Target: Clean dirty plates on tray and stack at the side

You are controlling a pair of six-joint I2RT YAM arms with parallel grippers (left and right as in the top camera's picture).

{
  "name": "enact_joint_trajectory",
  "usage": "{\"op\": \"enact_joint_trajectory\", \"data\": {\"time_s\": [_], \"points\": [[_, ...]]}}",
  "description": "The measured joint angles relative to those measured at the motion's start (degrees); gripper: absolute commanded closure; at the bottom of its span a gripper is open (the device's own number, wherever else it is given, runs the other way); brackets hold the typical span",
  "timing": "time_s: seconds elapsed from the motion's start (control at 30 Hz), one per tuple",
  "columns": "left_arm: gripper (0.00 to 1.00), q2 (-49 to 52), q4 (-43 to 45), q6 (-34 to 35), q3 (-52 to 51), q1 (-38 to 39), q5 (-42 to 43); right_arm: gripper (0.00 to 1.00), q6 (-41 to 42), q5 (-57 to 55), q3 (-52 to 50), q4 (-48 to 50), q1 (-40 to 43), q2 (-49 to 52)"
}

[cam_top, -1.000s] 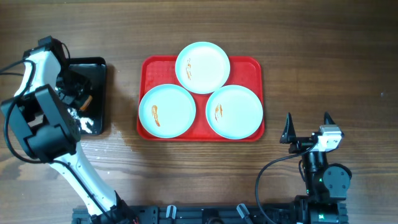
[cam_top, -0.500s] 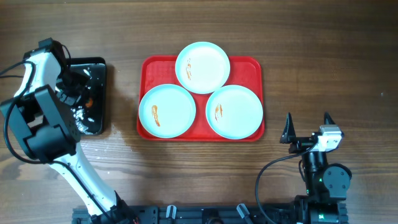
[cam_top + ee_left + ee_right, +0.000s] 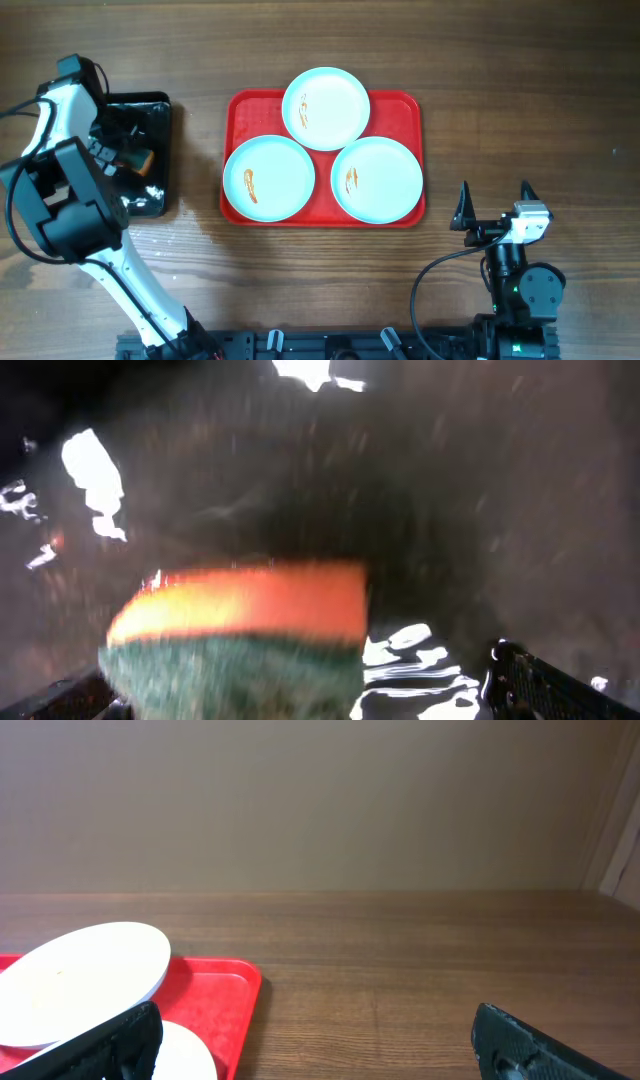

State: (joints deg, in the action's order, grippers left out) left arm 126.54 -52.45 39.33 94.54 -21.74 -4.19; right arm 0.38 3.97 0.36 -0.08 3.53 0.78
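Left hand spread wide, with the blurred orange-green sponge between its fingers. It sits over the glossy black tray at upper left, at about the same height as half a second ago. Three plates unmoved on red tray, centre. Right hand wide, unchanged, lower right above surface.

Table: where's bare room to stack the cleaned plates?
Bare wood lies right of the red tray, beyond the right gripper; a narrower strip separates it from the black tray. The red tray itself is crowded: three plates fill it.
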Motion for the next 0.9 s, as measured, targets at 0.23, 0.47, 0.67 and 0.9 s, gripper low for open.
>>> {"op": "enact_joint_trajectory", "data": {"time_s": [0.23,0.47,0.67,0.9], "points": [[0.59,0.0,2.21,0.31,0.0,-0.11,-1.01,0.0,0.02,0.0,0.0,0.0,0.0,0.0],[0.96,0.0,2.38,-0.02,0.0,-0.11,-1.16,0.0,0.0,0.0,0.0,0.0,0.0,0.0],[0.91,-0.02,2.05,0.0,-0.09,-0.11,-1.16,0.0,0.0,0.02,0.0,0.0,0.0,0.0],[0.0,-2.51,0.5,-0.04,-0.22,-0.11,-0.94,0.0,0.0,0.0,0.0,-0.02,0.0,0.0]]}}
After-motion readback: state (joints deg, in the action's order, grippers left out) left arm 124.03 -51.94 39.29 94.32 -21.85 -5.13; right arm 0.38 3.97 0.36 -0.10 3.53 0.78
